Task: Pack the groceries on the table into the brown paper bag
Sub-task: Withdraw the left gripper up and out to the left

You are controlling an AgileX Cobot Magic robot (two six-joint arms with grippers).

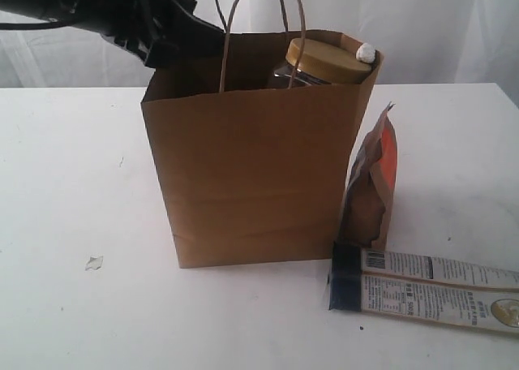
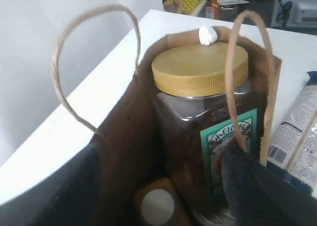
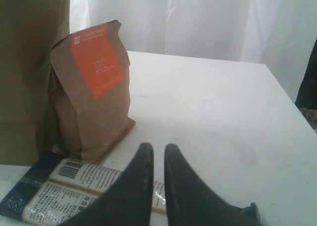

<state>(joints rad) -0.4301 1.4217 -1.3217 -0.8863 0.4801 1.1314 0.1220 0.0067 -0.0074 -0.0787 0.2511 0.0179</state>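
The brown paper bag [image 1: 251, 175] stands upright mid-table. Inside it, the gold-lidded clear jar [image 1: 324, 62] [image 2: 198, 117] rises to the rim. A bottle's white cap [image 2: 157, 206] shows low in the bag beside it. My left gripper [image 1: 182, 37] [image 2: 162, 154] is open at the bag's back left mouth, one finger [image 2: 257, 186] in front of the jar, the other [image 2: 69, 191] behind the bag wall [image 2: 124, 151]. The brown-orange pouch [image 1: 375, 187] [image 3: 91, 87] stands right of the bag. The long white-blue packet [image 1: 430, 290] [image 3: 64, 186] lies before it. My right gripper [image 3: 158, 149] is shut and empty above the packet. Can and carton are out of view.
A small white lump [image 1: 366, 53] [image 2: 208, 35] sits on the bag's rim by the jar lid. Two loop handles [image 1: 268, 21] stand up from the bag. A little scrap [image 1: 94, 263] lies on the white table [image 1: 73, 183] at the front left. White curtains hang behind.
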